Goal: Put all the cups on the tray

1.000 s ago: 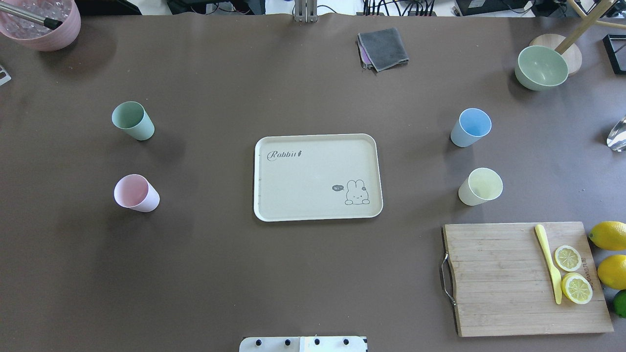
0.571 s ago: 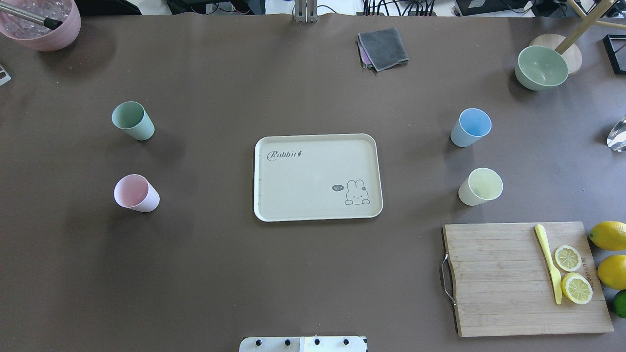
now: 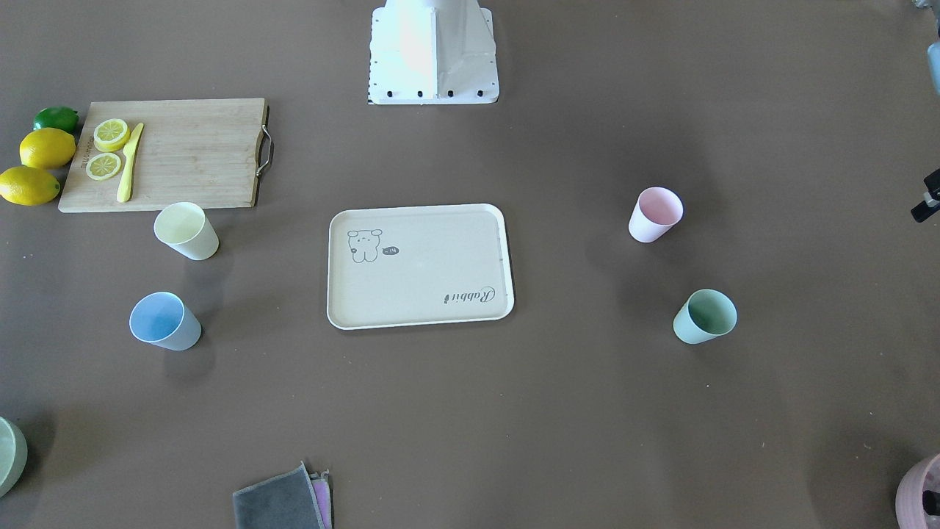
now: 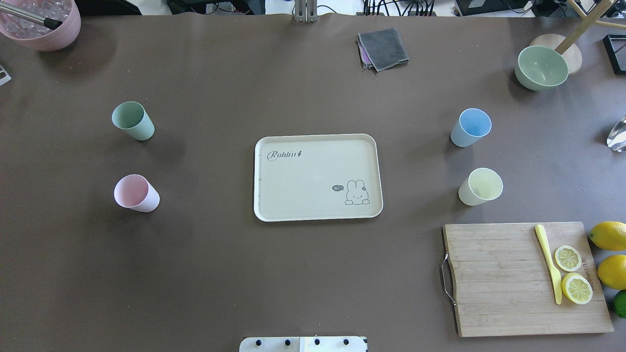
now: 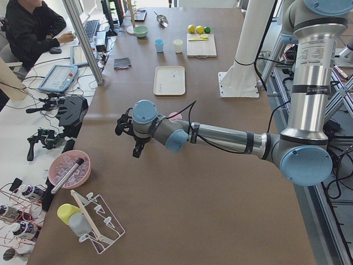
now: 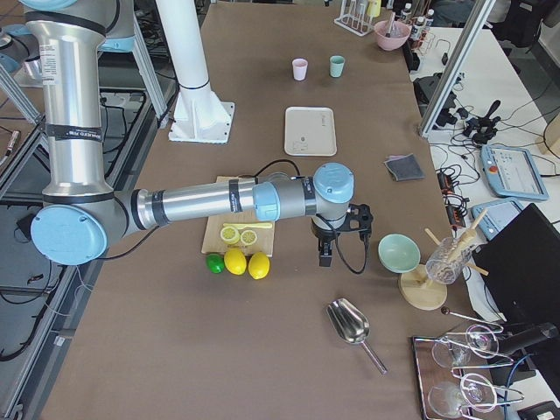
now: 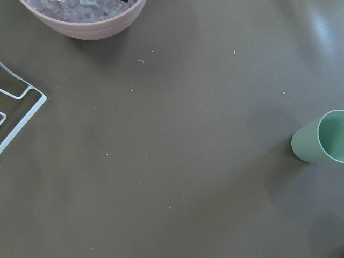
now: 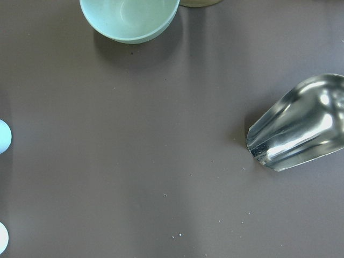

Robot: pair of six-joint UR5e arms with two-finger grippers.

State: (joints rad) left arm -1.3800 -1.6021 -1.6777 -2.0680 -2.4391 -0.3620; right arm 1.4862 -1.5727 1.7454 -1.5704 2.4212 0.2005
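Observation:
The cream tray [image 4: 318,177] lies empty at the table's middle, also in the front view [image 3: 418,294]. All the cups stand upright on the table. The mint green cup [image 4: 133,120] and the pink cup [image 4: 136,192] are left of the tray. The light blue cup [image 4: 470,127] and the pale yellow cup [image 4: 480,186] are right of it. My left gripper [image 5: 135,148] hangs over the table's left end, beyond the mint cup [image 7: 322,144]. My right gripper [image 6: 325,254] hangs over the right end. Both are open.
A wooden cutting board [image 4: 499,293] with lemon slices and a yellow knife lies at the front right, with lemons beside it. A green bowl [image 4: 541,67] and a metal scoop [image 8: 301,129] are at the far right. A pink pot [image 4: 41,24] is at the far left, a grey cloth [image 4: 383,48] at the back.

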